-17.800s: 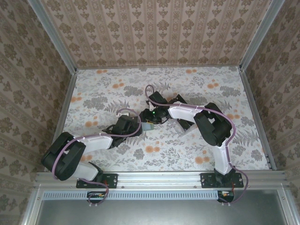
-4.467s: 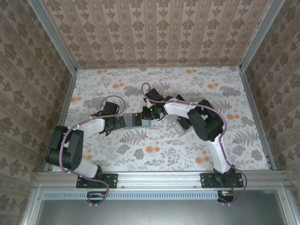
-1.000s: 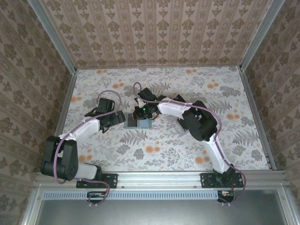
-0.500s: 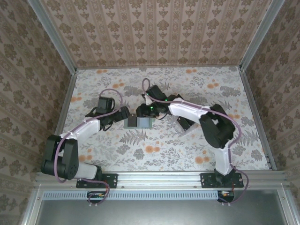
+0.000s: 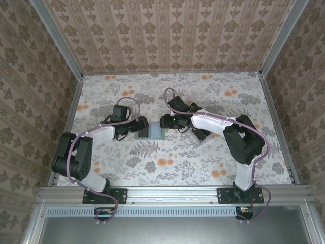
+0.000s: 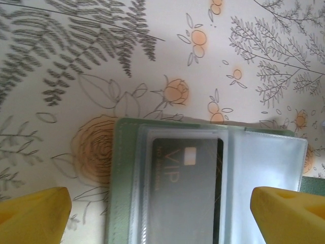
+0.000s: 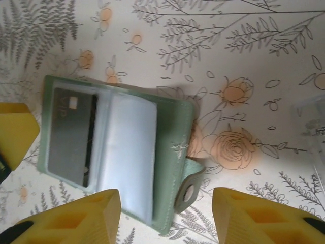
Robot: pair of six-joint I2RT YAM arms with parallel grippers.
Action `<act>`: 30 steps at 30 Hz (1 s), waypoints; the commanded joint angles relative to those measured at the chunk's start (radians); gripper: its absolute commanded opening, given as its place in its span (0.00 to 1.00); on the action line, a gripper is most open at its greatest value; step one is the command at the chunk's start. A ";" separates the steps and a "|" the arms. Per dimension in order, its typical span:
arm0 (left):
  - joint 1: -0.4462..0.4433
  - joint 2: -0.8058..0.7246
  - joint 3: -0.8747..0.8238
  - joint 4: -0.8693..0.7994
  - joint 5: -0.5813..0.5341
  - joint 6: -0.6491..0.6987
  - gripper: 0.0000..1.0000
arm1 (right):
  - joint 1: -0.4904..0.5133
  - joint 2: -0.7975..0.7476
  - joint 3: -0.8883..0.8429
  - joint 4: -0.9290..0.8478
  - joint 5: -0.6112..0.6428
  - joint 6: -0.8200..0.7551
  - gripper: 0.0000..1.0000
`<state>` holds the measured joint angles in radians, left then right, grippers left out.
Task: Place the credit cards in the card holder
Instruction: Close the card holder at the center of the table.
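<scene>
Right gripper (image 7: 165,223) hangs with its jaws apart and gripping nothing, above the card holder (image 7: 170,152), which lies unfolded on the floral table (image 7: 244,51). You see one dark credit card (image 7: 71,134) under a clear sleeve (image 7: 127,147), on the leaf away from the snap tab (image 7: 189,192). Left gripper (image 6: 160,216) is spread wide over the same holder from the opposite side, so the holder lies between both grippers.
</scene>
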<state>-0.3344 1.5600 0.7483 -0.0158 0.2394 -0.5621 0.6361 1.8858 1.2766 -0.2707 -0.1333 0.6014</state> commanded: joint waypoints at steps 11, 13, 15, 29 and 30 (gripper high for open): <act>-0.015 0.063 0.034 0.054 0.044 0.009 1.00 | -0.013 0.095 -0.016 0.064 -0.042 -0.015 0.14; -0.020 0.075 0.036 0.062 0.053 0.003 1.00 | -0.013 0.104 -0.016 0.073 -0.056 -0.014 0.11; -0.026 0.085 0.042 0.066 0.062 0.004 1.00 | -0.013 0.110 -0.020 0.082 -0.066 -0.008 0.08; -0.067 -0.104 -0.007 0.117 0.067 -0.104 1.00 | -0.016 0.144 0.004 0.108 -0.110 -0.003 0.00; -0.080 -0.111 0.000 0.121 0.069 -0.112 1.00 | -0.018 0.145 0.005 0.108 -0.113 -0.004 0.00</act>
<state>-0.3832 1.4952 0.7456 0.0563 0.2729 -0.6197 0.6201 2.0060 1.2667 -0.1673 -0.2146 0.5903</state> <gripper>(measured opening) 0.997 0.068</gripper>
